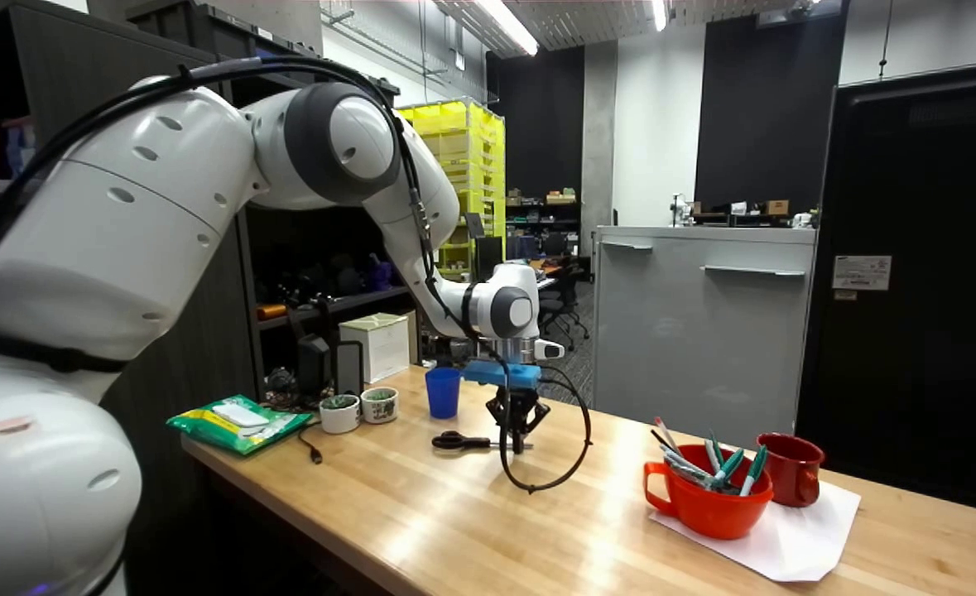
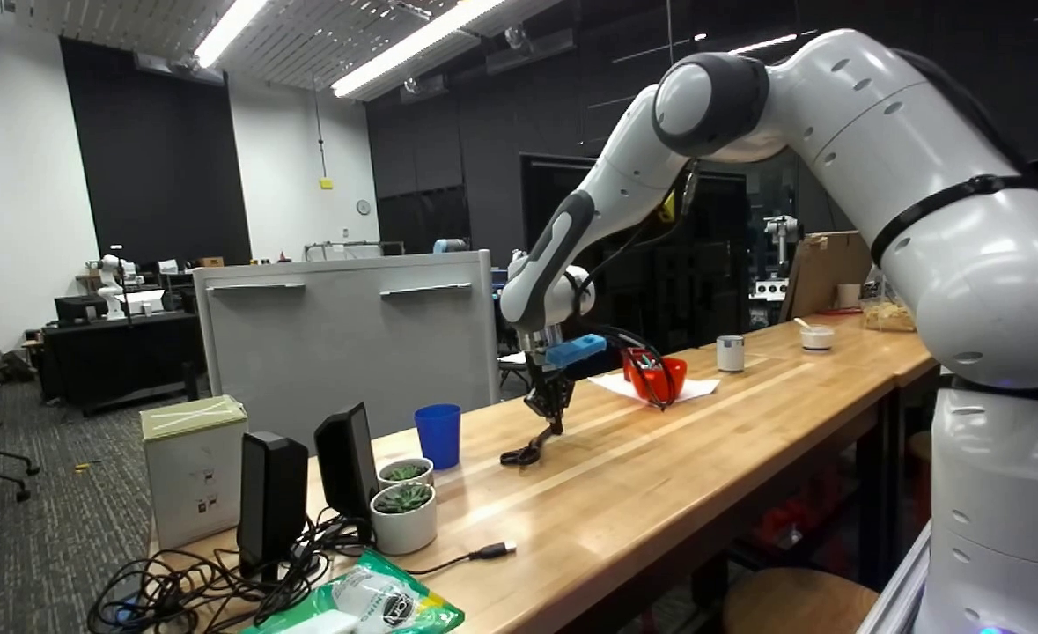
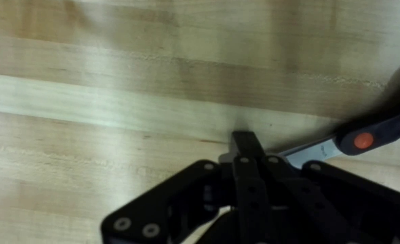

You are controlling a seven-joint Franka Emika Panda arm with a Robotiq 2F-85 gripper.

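My gripper is low over the wooden table, its fingertips close to the surface point(image 1: 518, 448). It also shows in an exterior view point(image 2: 556, 429) and in the wrist view point(image 3: 244, 135). The two black fingers are brought together. A pair of scissors with dark handles, an orange pivot and a silver blade point(image 3: 313, 153) lies on the table. The blade runs behind the fingers, which hide part of it; I cannot tell whether they touch it. The scissors' handles point(image 1: 452, 441) lie beside the gripper, on the blue cup's side, also in an exterior view point(image 2: 521, 456).
A blue cup point(image 1: 443, 392) and two potted succulents point(image 2: 403, 519) stand near the scissors. A red mug of markers point(image 1: 715, 509) and a dark red mug point(image 1: 790, 469) stand on white paper point(image 1: 810, 538). Black speakers point(image 2: 272, 493), cables and a green packet point(image 1: 235, 426) lie at one end.
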